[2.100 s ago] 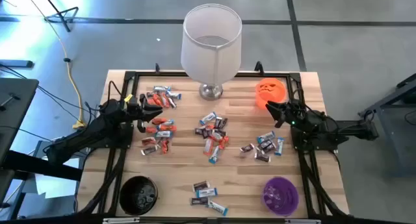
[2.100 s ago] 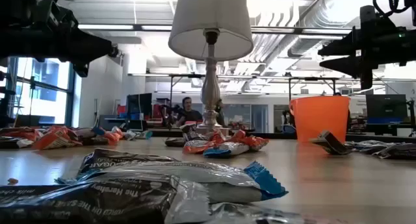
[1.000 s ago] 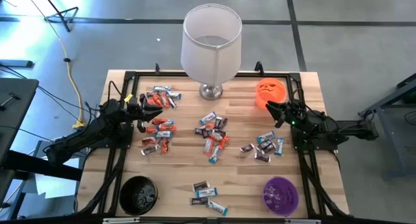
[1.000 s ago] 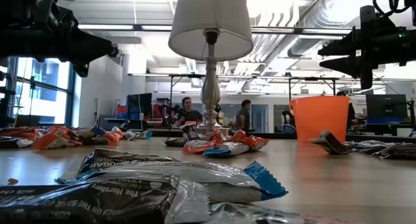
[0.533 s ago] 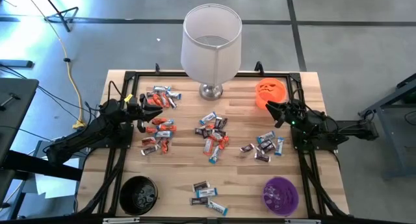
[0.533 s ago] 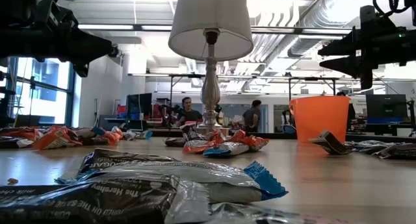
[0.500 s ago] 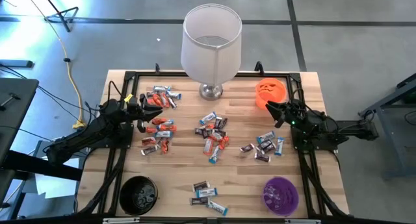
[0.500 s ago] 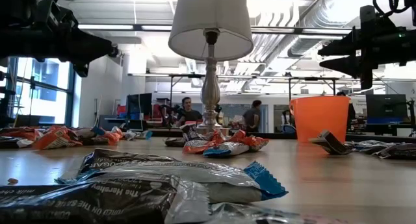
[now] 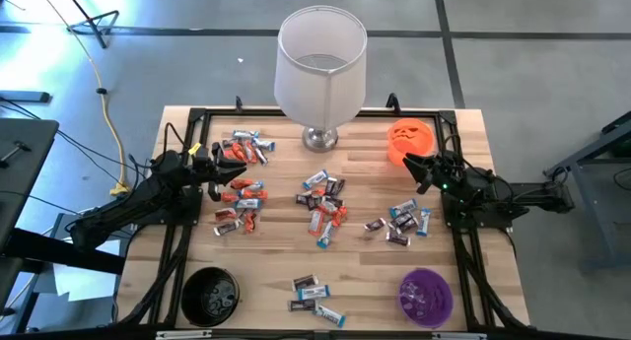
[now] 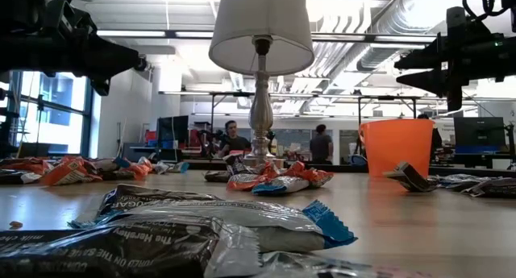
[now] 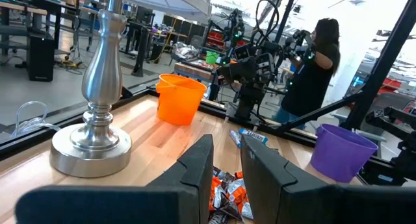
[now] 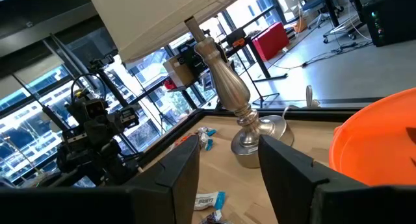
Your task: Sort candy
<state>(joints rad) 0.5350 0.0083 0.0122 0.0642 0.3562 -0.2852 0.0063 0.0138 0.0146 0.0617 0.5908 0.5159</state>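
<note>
Left gripper (image 9: 225, 170) parted and empty above candy (image 9: 240, 194); right gripper (image 9: 412, 169) likewise beside it.

Bright overhead light, blurry low-view foreground.

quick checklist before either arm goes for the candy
1. Left gripper empty, above the left pile: ok, fingers a little apart, nothing between them.
2. Right gripper empty, beside the orange bowl: ok, open.
3. Candy on the table, in loose piles: ok.
4. Black bowl and purple bowl upright: ok.
5. Lamp clear of both arms: ok.
6. Wrappers sorted by colour: not ok, piles mixed.
</note>
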